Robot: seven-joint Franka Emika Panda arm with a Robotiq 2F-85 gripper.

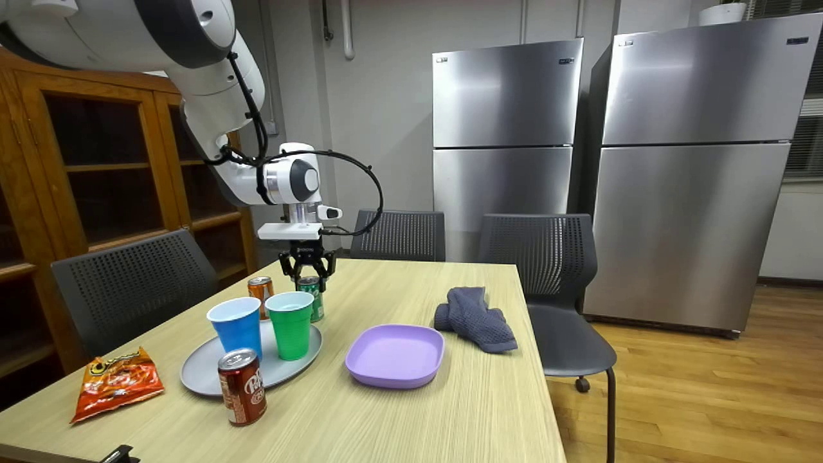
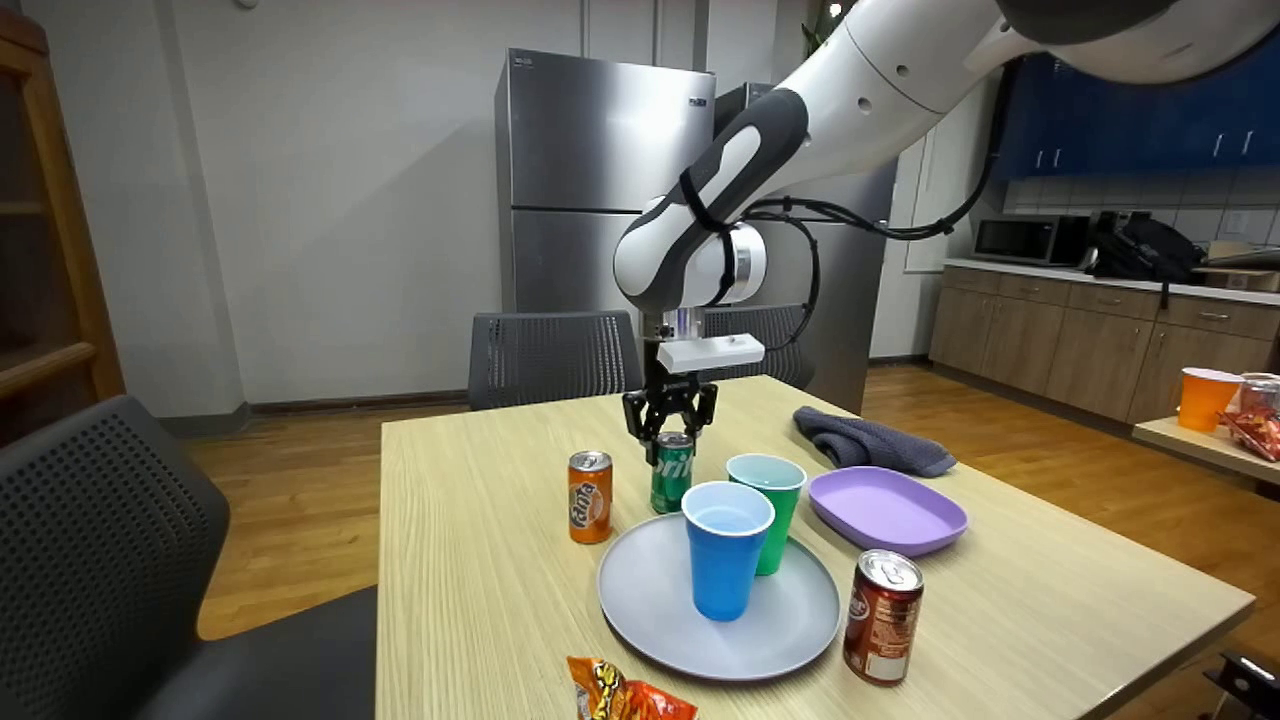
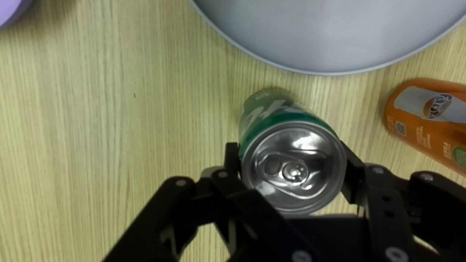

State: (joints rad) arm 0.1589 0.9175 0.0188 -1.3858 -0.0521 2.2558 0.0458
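A green Sprite can (image 2: pixel 671 487) stands upright on the table, its silver lid uppermost in the wrist view, where the green side (image 3: pixel 267 113) shows above the lid. From overhead my gripper (image 2: pixel 672 445) comes down around the top of this can, one finger (image 3: pixel 232 154) against each side. Both fingers look in contact with the can, and the jaws appear shut on it. In an exterior view the green cup (image 1: pixel 292 328) hides part of the can. An orange Fanta can (image 2: pixel 590 498) stands a short way to one side of the gripper.
A grey plate (image 2: pixel 650 610) holds a blue cup (image 2: pixel 722 560) and the green cup. Around it are a Dr Pepper can (image 1: pixel 243 389), a chip bag (image 1: pixel 119 382) and a purple dish (image 1: pixel 395 357). A dark towel (image 1: pixel 476 321) lies farther off. Chairs (image 1: pixel 398 235) line the table.
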